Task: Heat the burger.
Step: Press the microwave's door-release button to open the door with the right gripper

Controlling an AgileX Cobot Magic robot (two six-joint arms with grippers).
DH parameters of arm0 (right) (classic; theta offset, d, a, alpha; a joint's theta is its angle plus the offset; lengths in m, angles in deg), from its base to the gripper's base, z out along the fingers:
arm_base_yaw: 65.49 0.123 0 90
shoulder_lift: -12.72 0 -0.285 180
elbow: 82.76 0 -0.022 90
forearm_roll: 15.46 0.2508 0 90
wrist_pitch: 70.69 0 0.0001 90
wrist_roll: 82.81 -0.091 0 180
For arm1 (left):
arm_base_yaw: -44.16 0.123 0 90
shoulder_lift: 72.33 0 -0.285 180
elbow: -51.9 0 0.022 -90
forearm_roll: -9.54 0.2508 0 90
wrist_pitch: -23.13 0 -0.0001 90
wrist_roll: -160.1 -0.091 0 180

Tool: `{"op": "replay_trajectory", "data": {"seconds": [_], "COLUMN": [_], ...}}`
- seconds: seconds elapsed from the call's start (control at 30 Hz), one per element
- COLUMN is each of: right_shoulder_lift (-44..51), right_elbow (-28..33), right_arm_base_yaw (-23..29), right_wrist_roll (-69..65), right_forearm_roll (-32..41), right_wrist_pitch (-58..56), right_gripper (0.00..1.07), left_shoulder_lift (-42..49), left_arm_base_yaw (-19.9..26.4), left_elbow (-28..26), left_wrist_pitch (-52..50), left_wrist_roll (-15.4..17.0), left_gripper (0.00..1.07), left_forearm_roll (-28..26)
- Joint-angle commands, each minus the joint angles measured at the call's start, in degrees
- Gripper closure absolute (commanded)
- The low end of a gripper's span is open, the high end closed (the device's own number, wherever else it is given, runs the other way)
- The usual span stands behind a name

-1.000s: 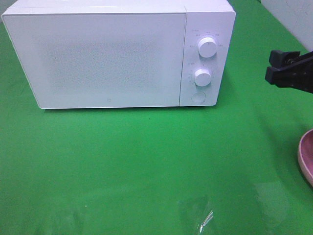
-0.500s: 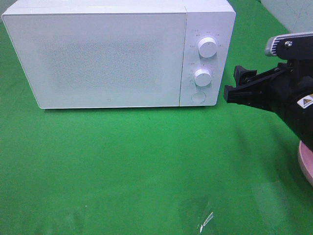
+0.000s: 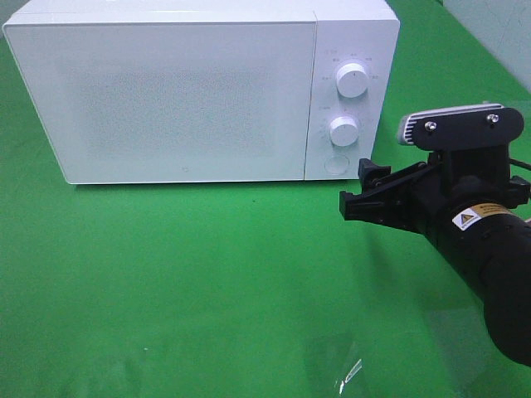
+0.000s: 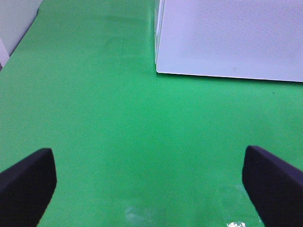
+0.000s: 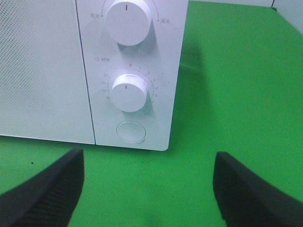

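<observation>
My left claw (image 4: 150, 189) hangs low over the green counter (image 3: 207, 274). Its jaws are spread wide with nothing between them, and the microwave (image 4: 227, 38) shows only its left front corner, well ahead and off to one side.

My right claw (image 3: 355, 191) is spread and empty too, and it is the one that counts. It floats just in front of the microwave's right end, not touching, with its tips aimed at the control panel. In the right wrist view the round button (image 5: 131, 132) sits straight ahead between my two fingers (image 5: 47, 189), at the foot of the panel. Beyond it comes the lower knob (image 5: 128, 92), then the upper knob (image 5: 127, 21).

The door (image 3: 166, 91) is shut and fills the rest of the front. The microwave's long side runs across the counter, door on the left and panel on the right, so my right arm is much nearer the button than my left. I judge a straight push forward onto that button to be the next move.

The burger shows in none of my views, so I cannot say where it lies.

A second ago only the right claw's tips poked in at the right edge of the high view, well apart from the panel. Since then the arm has swung in and lower, stopping just short of the button. The pink plate rim seen at that edge is now hidden behind my arm. The microwave has not moved.
</observation>
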Motion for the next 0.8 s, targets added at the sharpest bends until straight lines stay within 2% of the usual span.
{"op": "replay_trajectory", "data": {"seconds": [0.03,0.07,0.1,0.2,0.23,0.27,0.3,0.33,0.37,0.4,0.47,0.57,0.6,0.63,0.67,0.8], "right_shoulder_lift": [-0.2,-0.2,-0.2,-0.2,-0.2,-0.2,-0.2,-0.2,-0.2,-0.2,-0.2,-0.2,-0.2,-0.2,-0.2,-0.2], "right_elbow": [-0.1,-0.1,-0.1,-0.1,-0.1,-0.1,-0.1,-0.1,-0.1,-0.1,-0.1,-0.1,-0.1,-0.1,-0.1,-0.1], "right_arm_base_yaw": [0.1,0.1,0.1,0.1,0.1,0.1,0.1,0.1,0.1,0.1,0.1,-0.1,-0.1,-0.1,-0.1,-0.1], "right_wrist_roll": [-6.2,-6.2,-14.2,-17.7,-25.4,-25.4,-33.1,-33.1,-40.7,-40.7,-56.1,-58.4,-62.7,-62.7,-66.3,-73.5], "right_forearm_roll": [0.1,0.1,0.1,0.1,0.1,0.1,0.1,0.1,-0.1,-0.1,-0.7,-0.9,-1.0,-1.0,-1.0,-1.0], "right_wrist_pitch": [1.0,1.0,1.1,1.1,0.8,0.8,0.5,0.5,0.5,0.5,0.4,0.2,-1.3,-1.3,-3.2,-6.6], "right_gripper": [0.36,0.36,0.39,0.44,0.52,0.52,0.60,0.60,0.71,0.71,0.90,0.95,1.02,1.02,1.07,1.07], "left_shoulder_lift": [0.1,0.1,0.1,0.1,0.1,0.1,0.1,0.1,0.1,0.1,0.1,0.1,0.1,0.1,0.1,0.1], "left_arm_base_yaw": [0.0,0.0,0.0,0.0,0.0,0.0,0.0,0.0,0.0,0.0,0.0,0.0,0.0,0.0,0.0,0.0], "left_elbow": [0.1,0.1,0.1,0.1,0.1,0.1,0.1,0.1,0.1,0.1,0.1,0.1,0.1,0.1,0.1,0.1], "left_wrist_pitch": [-0.2,-0.2,-0.2,-0.2,-0.2,-0.2,-0.2,-0.2,-0.2,-0.2,-0.2,-0.2,-0.2,-0.2,-0.2,-0.2], "left_wrist_roll": [0.1,0.1,0.1,0.1,0.1,0.1,0.1,0.1,0.1,0.1,0.1,0.1,0.1,0.1,0.1,0.1], "left_gripper": [0.06,0.06,0.06,0.06,0.06,0.06,0.06,0.06,0.06,0.06,0.06,0.06,0.06,0.06,0.06,0.06], "left_forearm_roll": [-0.3,-0.3,-0.3,-0.3,-0.3,-0.3,-0.3,-0.3,-0.3,-0.3,-0.3,-0.3,-0.3,-0.3,-0.3,-0.3]}}
